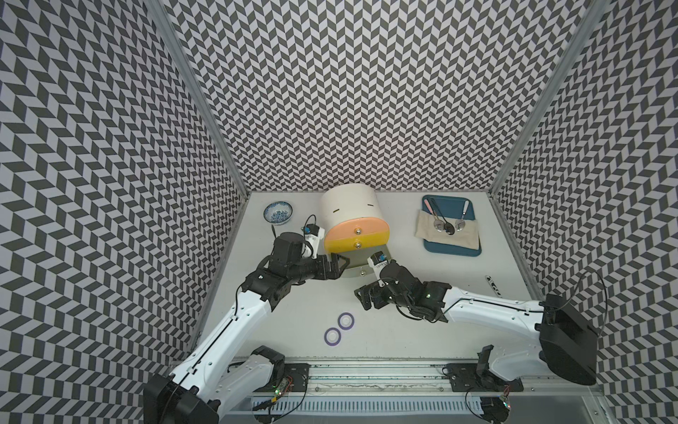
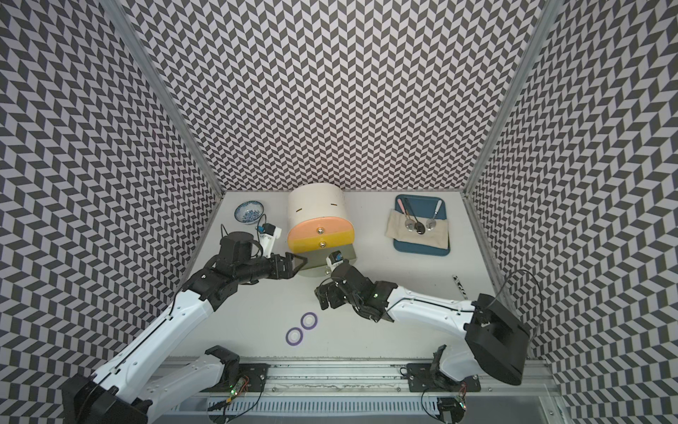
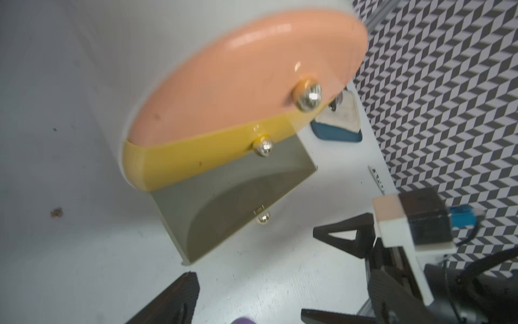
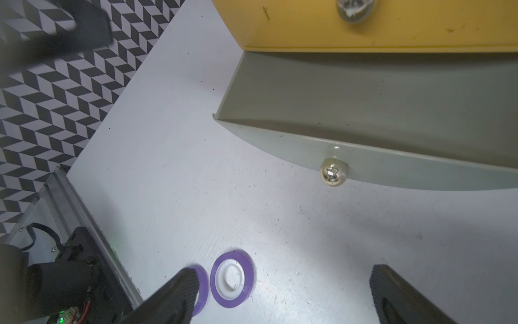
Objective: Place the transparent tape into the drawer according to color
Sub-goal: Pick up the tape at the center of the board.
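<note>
Two purple transparent tape rings [image 1: 346, 321] [image 1: 332, 336] with white cores lie flat side by side on the white table, seen in both top views [image 2: 309, 321]. The white cabinet [image 1: 348, 205] stands behind them. Its peach [image 1: 357, 229] and yellow [image 1: 357, 244] drawers are closed. The bottom grey-green drawer [image 4: 364, 112] is pulled out, and what shows of its inside is bare. My left gripper [image 1: 341, 268] is open at that drawer's left side. My right gripper [image 1: 361, 299] is open, in front of the drawer and above the table. One ring [image 4: 232, 279] lies beside its fingertip [image 4: 173, 297], which half hides the other ring.
A blue-and-white bowl [image 1: 278, 212] sits at the back left. A blue tray [image 1: 453, 251] at the back right holds a cloth and spoons. A small dark strip [image 1: 492, 286] lies near the right wall. The arms' mounting rail [image 1: 367, 374] runs along the front edge.
</note>
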You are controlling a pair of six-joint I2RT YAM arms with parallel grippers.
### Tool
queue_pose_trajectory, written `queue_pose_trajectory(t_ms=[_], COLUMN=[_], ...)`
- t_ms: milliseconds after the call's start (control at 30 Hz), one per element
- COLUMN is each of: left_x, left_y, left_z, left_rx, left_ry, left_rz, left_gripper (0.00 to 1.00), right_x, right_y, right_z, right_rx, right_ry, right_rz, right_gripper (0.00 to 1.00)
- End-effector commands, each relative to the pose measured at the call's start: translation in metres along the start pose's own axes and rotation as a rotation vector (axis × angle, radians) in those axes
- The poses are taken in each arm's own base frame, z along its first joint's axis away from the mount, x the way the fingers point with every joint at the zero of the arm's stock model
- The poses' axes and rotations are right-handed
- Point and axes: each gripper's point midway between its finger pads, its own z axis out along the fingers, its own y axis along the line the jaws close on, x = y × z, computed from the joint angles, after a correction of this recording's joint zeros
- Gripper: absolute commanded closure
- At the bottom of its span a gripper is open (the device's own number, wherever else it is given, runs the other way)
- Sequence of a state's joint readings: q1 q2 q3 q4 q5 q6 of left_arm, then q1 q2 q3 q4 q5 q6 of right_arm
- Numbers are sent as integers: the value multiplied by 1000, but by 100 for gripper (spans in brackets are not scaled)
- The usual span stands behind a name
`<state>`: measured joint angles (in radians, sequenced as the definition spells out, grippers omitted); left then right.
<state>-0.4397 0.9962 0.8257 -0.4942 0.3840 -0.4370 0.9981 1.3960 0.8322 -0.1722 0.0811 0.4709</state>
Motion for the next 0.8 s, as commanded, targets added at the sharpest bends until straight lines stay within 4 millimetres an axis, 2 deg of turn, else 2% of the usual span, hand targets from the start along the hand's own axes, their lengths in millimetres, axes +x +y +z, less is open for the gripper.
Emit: queue_pose_trajectory(t_ms=[0, 233, 433, 567, 767], left_x=[29, 81, 127, 143, 160], left_y=[12, 8, 12, 14, 30], left_z=[-1, 13, 37, 52, 66], left_rx=[-102, -157, -216, -249, -337], left_ry=[66, 200, 349, 409, 453], left_rz=[-31, -21, 31, 61, 83], left_gripper=[0, 2, 9, 16, 27], right_x=[-2, 12, 13, 16, 16], right_y=[-3, -33, -40, -45, -51], right_z=[-19, -42, -57, -61, -69], right_rx=[-24, -11, -16, -20, -29], right_ry=[12, 33, 26, 30, 17], right_rz=[-2, 67, 80, 90, 107], right_gripper=[0, 0, 0, 0, 0])
